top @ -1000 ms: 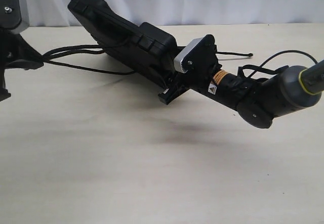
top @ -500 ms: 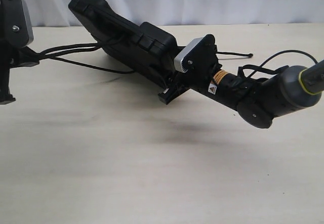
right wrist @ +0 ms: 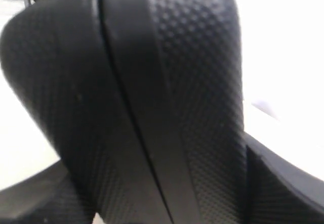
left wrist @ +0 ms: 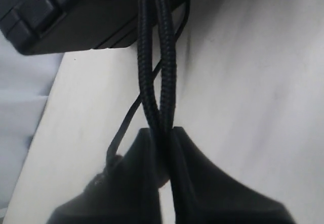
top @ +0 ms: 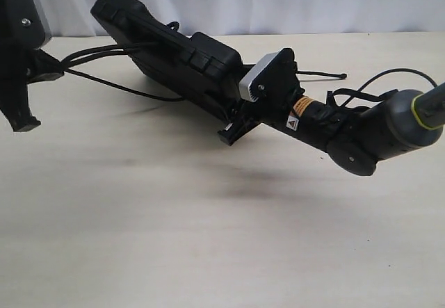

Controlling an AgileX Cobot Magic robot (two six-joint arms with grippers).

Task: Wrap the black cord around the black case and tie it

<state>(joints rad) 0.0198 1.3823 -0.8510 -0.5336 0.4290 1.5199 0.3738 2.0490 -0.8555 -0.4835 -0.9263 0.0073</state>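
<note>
The black case is tilted, its far end raised off the pale table. My right gripper is shut on its lower near end; in the right wrist view the textured case fills the frame between the fingers. The black cord runs in slack, bowed strands from the case to my left gripper at the far left. That gripper is shut on two braided cord strands. A thinner strand sags lower. The cord's frayed end lies behind the right arm.
The right arm stretches low over the table from the right, with its smooth cable looping above it. A white curtain hangs behind the table's back edge. Bare tabletop spreads in front.
My left gripper has swung and moved a little toward the back, bowing the cord strands higher and looser. The case has shifted slightly left. The right arm has stayed in place.
</note>
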